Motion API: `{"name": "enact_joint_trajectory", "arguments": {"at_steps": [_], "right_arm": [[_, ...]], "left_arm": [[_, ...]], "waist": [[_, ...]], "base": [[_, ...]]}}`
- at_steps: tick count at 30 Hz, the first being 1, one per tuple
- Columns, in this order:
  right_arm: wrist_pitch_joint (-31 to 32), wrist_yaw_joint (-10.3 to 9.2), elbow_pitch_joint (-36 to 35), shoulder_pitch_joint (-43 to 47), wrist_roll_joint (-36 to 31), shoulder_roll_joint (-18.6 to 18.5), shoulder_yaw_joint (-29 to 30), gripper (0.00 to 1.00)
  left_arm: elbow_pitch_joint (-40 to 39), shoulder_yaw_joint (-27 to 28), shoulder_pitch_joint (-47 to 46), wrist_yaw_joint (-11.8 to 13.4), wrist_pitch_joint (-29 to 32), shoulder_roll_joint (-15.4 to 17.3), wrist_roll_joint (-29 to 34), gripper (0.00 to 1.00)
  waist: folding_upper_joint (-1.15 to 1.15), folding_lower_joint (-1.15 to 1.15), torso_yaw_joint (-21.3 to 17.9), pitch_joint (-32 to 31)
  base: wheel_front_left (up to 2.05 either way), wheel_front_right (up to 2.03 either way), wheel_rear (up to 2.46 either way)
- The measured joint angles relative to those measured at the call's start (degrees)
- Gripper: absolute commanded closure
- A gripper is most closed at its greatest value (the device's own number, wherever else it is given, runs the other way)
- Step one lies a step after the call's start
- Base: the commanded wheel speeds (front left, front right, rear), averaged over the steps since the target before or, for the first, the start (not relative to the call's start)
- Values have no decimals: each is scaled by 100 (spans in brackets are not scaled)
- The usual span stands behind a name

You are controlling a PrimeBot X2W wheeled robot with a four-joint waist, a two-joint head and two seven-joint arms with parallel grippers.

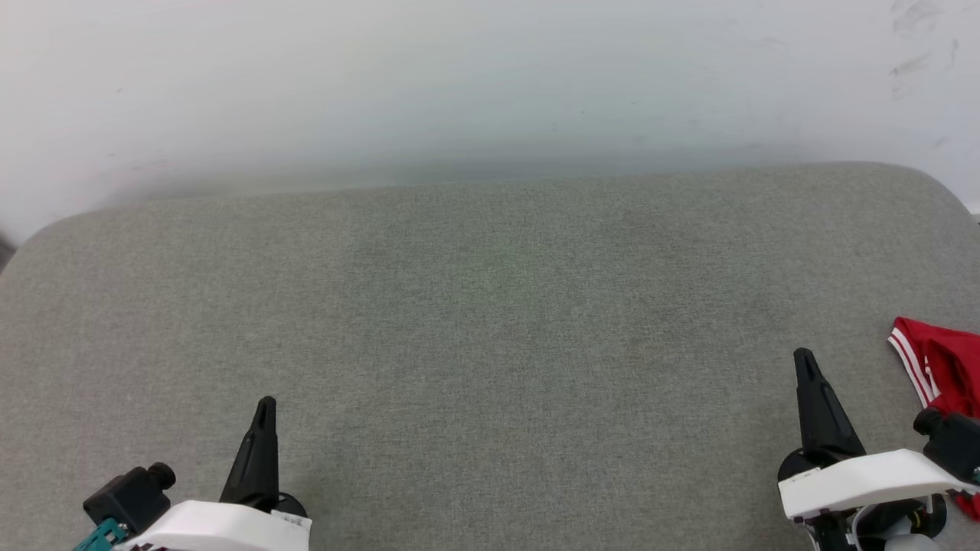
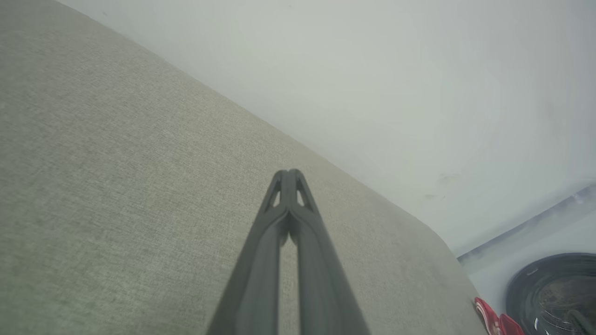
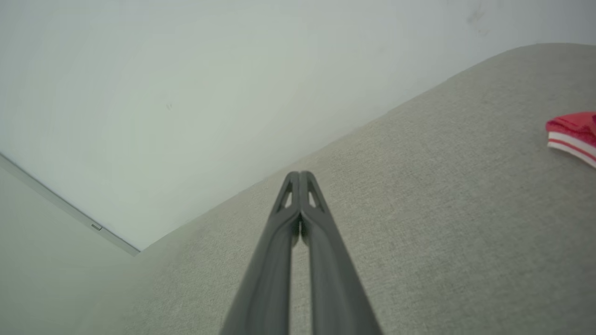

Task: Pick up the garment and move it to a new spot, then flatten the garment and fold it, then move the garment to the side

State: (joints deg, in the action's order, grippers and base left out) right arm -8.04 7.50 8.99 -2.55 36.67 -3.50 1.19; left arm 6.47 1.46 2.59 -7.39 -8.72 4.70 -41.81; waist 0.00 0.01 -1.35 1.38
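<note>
So, quick status from my end. Both my arms are low over a grey padded surface (image 1: 490, 321) with rounded corners and a woven fabric cover, and a pale wall (image 1: 459, 76) runs behind it at 12 o'clock.

In the head view, my left gripper (image 1: 265, 407) sits at about 7 o'clock with its fingers pointing up toward 12. On the left wrist view the left gripper (image 2: 288, 175) has both fingers pressed together at the tips, with nothing pinched between them. My right gripper (image 1: 805, 360) is over at roughly 4 o'clock, also pointing up. The right wrist view tells the same story for the right gripper (image 3: 300, 176): tips touching, narrow as it gets, holding nothing.

The garment (image 1: 945, 367) is bunched up at 3 to 4 o'clock in the head view, right at the picture's edge, so I only see part of it. That part is bright red cloth with white stripe trim. It lies on the surface beside my right wrist, apart from the fingers.

From the right wrist the garment (image 3: 575, 128) shows at about 2 o'clock. From the left wrist a red sliver of the garment (image 2: 489, 317) peeks in at 5 o'clock, next to a dark round thing (image 2: 554, 293) I can't make out.
</note>
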Motion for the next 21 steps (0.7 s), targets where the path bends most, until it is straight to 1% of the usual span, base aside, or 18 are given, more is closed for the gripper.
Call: {"name": "enact_joint_trajectory", "arguments": {"at_steps": [8, 10, 12, 21], "right_arm": [[141, 0, 55, -37, 694, -11, 29, 100], [158, 0, 60, -43, 772, -13, 34, 100], [212, 0, 81, -51, 1021, -14, 45, 100], [360, 0, 135, -93, 1625, -22, 83, 100]], "left_arm": [[81, 27, -91, 0, 154, 4, -644, 100], [91, 30, -106, 0, 175, 4, -712, 100], [120, 40, -169, 0, 223, 5, -945, 100], [199, 62, -226, 0, 364, 5, -1500, 100]], "waist": [[0, 0, 11, -10], [0, 0, 12, -11], [0, 0, 17, -15], [0, 0, 28, -24]], "base": [[0, 0, 0], [0, 0, 0], [0, 0, 0], [0, 0, 0]]}}
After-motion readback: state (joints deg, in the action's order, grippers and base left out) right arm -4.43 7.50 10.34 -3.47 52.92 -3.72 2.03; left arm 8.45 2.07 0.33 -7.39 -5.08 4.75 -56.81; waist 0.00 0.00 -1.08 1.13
